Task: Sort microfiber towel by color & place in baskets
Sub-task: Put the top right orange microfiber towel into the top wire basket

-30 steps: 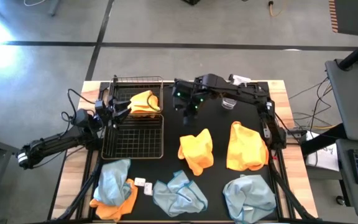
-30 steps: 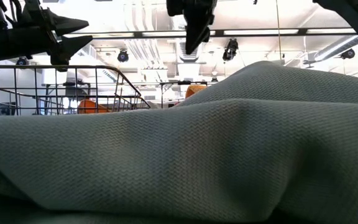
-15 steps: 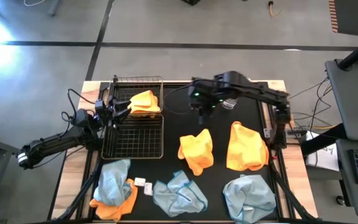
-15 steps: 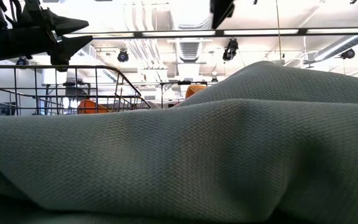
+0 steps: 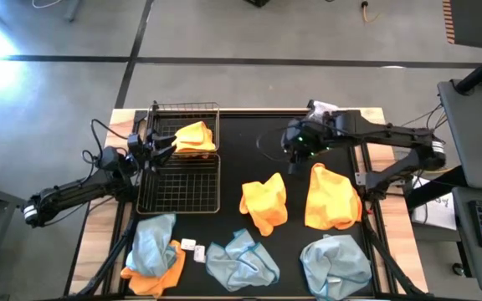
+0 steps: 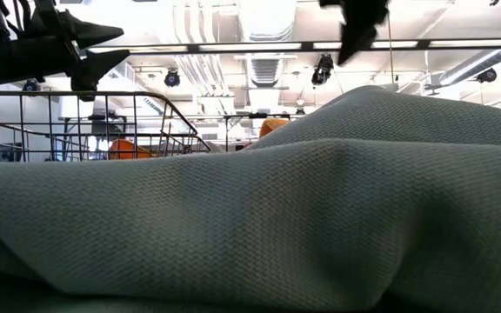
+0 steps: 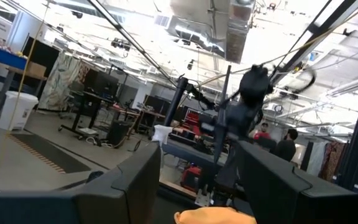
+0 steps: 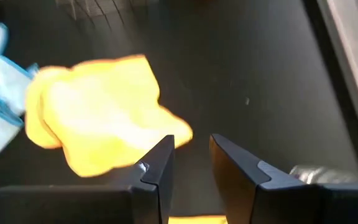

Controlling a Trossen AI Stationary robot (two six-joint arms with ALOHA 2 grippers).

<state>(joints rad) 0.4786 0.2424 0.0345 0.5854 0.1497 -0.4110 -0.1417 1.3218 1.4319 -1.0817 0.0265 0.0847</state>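
Observation:
In the high view, one orange towel (image 5: 195,137) lies in the far basket (image 5: 159,117), and the near basket (image 5: 178,186) holds nothing. Two more orange towels (image 5: 263,201) (image 5: 331,197) lie on the black mat. Blue-grey towels (image 5: 153,241) (image 5: 241,259) (image 5: 335,262) lie along the near edge, one of them on an orange towel (image 5: 154,279). My right gripper (image 5: 295,160) (image 8: 191,152) hangs open over the mat between the two middle orange towels, touching nothing. My left gripper (image 5: 164,146) (image 7: 199,149) stands open above the baskets' left side.
A white-topped bottle (image 5: 320,107) stands at the mat's far right, partly behind my right arm. A small white object (image 5: 192,248) lies near the front. In the low view a blue-grey towel (image 6: 259,217) fills the foreground. Bare mat lies between the baskets and the middle towels.
My right gripper has swept toward the table's right edge and a little toward the near edge, from beside the far basket to over the mat between the two orange towels. My left arm has kept still, and no towel has moved.

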